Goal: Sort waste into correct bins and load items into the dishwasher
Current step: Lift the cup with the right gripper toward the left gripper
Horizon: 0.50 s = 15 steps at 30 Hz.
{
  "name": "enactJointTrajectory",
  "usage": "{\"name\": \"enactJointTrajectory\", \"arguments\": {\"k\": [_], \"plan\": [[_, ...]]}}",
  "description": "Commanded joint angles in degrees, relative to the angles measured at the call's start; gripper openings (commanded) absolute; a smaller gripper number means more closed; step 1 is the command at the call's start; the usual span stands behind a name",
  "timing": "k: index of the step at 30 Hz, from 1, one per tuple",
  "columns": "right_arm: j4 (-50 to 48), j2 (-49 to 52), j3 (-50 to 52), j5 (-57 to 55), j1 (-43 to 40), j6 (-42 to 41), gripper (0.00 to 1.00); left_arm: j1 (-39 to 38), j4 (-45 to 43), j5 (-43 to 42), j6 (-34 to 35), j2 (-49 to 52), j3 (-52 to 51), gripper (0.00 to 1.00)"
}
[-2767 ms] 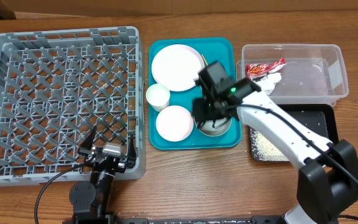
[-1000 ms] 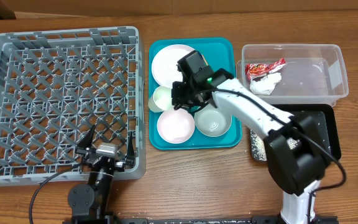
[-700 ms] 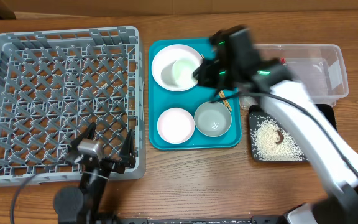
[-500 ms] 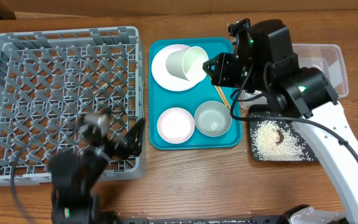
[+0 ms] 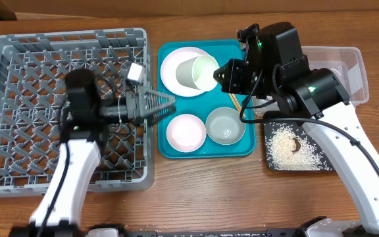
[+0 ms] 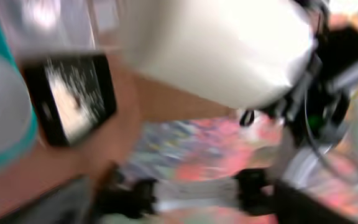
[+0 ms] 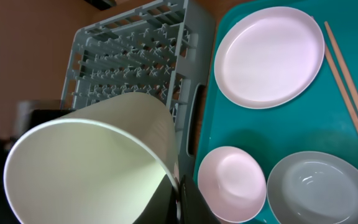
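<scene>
Right tool (image 5: 221,72) grips cup (image 5: 198,70) — left tool (image 5: 155,105) empty, jaws wide open.

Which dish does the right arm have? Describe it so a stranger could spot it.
Find the teal tray beside the grey rack. Above the large plate at its far end, a pale cup is tipped sideways in the right gripper. It is the only dish held in the air; the white bowl and grey bowl sit flat on the tray.

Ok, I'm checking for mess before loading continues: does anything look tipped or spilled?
Only the small cup: it hangs tilted on its side in the right gripper above the large plate. Nothing looks spilled.
</scene>
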<state>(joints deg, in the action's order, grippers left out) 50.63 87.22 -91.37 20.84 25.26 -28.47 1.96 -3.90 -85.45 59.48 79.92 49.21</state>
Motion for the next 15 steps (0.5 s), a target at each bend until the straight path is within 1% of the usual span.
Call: {"name": "enactJointTrajectory", "arguments": {"k": [1, 2, 4, 5, 6, 7, 12, 15], "plan": [[-0.96, -0.44, 0.5, 2.01, -0.13, -0.07, 0.04, 0.28, -0.02, -5.18, 15.5, 4.02, 0.87, 0.45], [-1.49, -0.44, 0.98, 3.32, -0.35, -0.07, 0.04, 0.28, -0.02, -5.16, 15.1, 5.01, 0.87, 0.49], [-2.62, -0.42, 2.4, 5.95, -1.07, -0.04, 0.04, 0.24, -0.02, -5.16, 12.39, 6.36, 0.87, 0.65], [-3.43, -0.42, 3.41, 7.15, -1.57, -0.07, 0.04, 0.17, 0.0, -5.16, 10.78, 6.82, 0.87, 0.77], [-4.74, -0.42, 4.96, 8.52, -2.16, -0.07, 0.04, 0.15, 0.02, -5.16, 9.53, 7.08, 0.87, 0.96], [-6.01, -0.42, 6.34, 9.86, -2.71, -0.09, 0.04, 0.13, 0.04, -5.16, 8.68, 7.19, 0.87, 1.0], [-12.31, -0.42, 12.72, 18.58, -6.91, -0.11, 0.04, -0.74, -0.02, -5.14, 6.27, 7.19, 0.87, 1.0], [-15.96, -0.44, 15.67, 26.62, -10.67, -0.02, 0.04, -1.01, 0.07, -5.14, 6.08, 7.19, 0.87, 1.0]]}}
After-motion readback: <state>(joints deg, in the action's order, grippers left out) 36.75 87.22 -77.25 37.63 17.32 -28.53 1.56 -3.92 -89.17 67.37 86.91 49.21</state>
